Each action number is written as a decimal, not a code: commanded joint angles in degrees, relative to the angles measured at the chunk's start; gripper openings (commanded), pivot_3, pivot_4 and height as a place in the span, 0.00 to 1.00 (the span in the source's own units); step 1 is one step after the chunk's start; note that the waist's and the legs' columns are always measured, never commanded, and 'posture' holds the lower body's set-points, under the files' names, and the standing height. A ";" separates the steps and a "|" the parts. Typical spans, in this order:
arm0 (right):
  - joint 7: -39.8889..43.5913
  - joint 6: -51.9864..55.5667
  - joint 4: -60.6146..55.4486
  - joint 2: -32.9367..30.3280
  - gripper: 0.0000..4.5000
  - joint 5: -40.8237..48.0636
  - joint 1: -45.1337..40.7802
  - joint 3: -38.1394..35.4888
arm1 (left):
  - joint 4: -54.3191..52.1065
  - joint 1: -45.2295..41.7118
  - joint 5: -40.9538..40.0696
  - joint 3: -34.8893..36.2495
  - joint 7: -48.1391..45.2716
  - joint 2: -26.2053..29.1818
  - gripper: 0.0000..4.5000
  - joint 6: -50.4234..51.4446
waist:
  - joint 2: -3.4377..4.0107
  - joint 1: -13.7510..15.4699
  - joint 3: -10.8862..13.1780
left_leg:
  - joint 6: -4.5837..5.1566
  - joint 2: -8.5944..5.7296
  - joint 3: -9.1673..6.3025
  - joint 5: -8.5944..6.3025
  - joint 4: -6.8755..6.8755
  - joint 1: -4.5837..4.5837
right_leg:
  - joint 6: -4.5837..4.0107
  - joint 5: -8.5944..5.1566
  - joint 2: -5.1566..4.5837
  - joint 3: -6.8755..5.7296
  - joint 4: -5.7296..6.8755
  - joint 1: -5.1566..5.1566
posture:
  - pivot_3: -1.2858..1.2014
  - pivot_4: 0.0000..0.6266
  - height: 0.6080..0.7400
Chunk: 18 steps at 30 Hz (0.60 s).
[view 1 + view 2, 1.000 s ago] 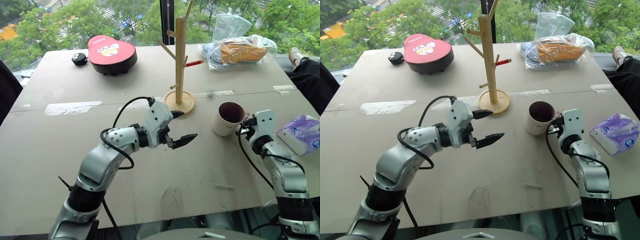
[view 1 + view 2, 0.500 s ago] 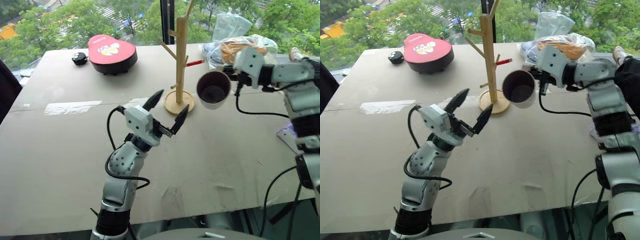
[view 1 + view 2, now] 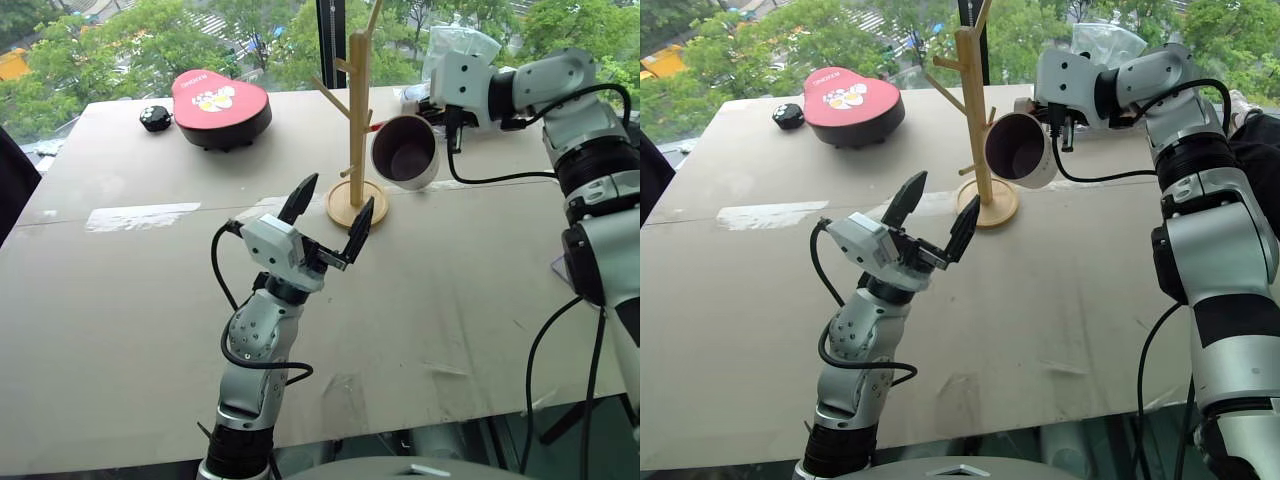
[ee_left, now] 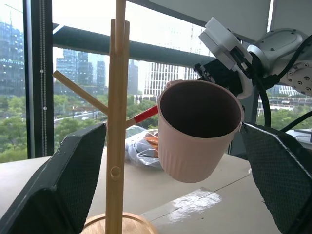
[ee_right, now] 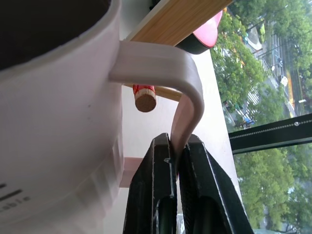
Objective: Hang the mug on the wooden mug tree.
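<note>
Your mug tree (image 3: 358, 120) loses its top past the frame edge at 12 o'clock. The mug (image 5: 53, 112) runs off frame at 9 o'clock in the right wrist view, its print cut and not fully readable.

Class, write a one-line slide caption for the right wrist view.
End effector pinching the mug by its handle, beside a red-tipped peg of the mug tree.
</note>
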 commanded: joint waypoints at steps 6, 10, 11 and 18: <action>-4.80 0.36 1.71 0.33 0.45 -1.48 -3.99 -2.47 | -1.27 -0.63 -0.02 0.21 0.60 0.25 1.00 -0.80 | 0.01 0.16 0.00 | 0.00 -0.02 -0.01 0.00 0.00 -0.02 | 0.00 0.00 -0.01 -0.01 0.00 -0.01 | 0.52 0.24 1.00; -6.77 2.87 2.16 -0.47 0.80 -0.21 -3.72 -4.82 | -1.38 -0.70 -0.43 -0.04 0.37 0.54 1.00 -0.31 | 0.01 0.12 0.00 | 0.00 -0.02 0.00 0.00 -0.01 -0.03 | 0.00 0.00 0.00 0.00 -0.01 -0.03 | 0.52 0.24 1.00; -6.71 3.37 2.08 -0.80 0.89 0.13 -3.26 -5.44 | -1.38 -0.65 -0.57 0.02 0.24 0.74 1.00 -0.21 | 0.01 0.13 0.01 | 0.00 -0.02 0.00 0.00 -0.01 -0.03 | 0.00 0.00 0.00 0.00 -0.01 -0.02 | 0.52 0.24 1.00; 2.97 12.78 -4.90 -4.07 0.99 10.34 10.33 -13.83 | 0.28 5.14 -1.76 0.37 -4.14 6.90 1.00 2.68 | -0.01 0.18 -0.04 | 0.00 -0.02 0.00 0.00 0.01 -0.04 | 0.00 0.00 -0.03 0.02 -0.02 0.01 | 0.52 0.24 1.00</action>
